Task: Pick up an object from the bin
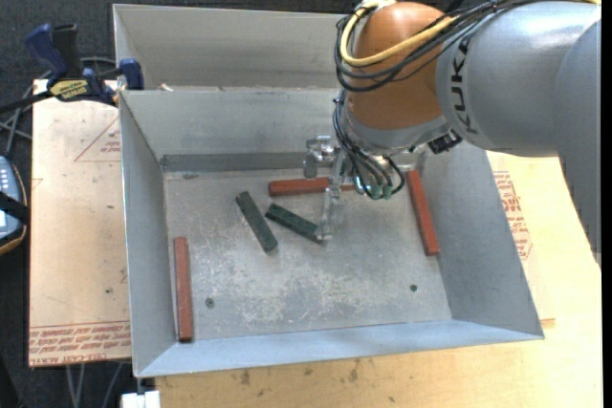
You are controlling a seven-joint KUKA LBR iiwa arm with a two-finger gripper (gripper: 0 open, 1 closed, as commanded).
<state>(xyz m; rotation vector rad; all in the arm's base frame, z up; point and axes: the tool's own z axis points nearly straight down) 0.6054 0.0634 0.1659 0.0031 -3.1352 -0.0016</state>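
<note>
Camera view counts five sticks in the grey bin (316, 296): three red-brown, namely the left red stick (182, 289), the right red stick (424, 213) and the middle red stick (295, 188), and two dark green, the left green stick (256, 222) and the right green stick (293, 222). The jaws stand with their tips at the right end of the right green stick, near the centre of the bin. Whether the jaws are open or closed I cannot tell, and the wrist covers the right end of the middle red stick.

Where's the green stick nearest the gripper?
The green stick lies mid-bin, right end by the gripper, a longer green stick on its left.
</note>
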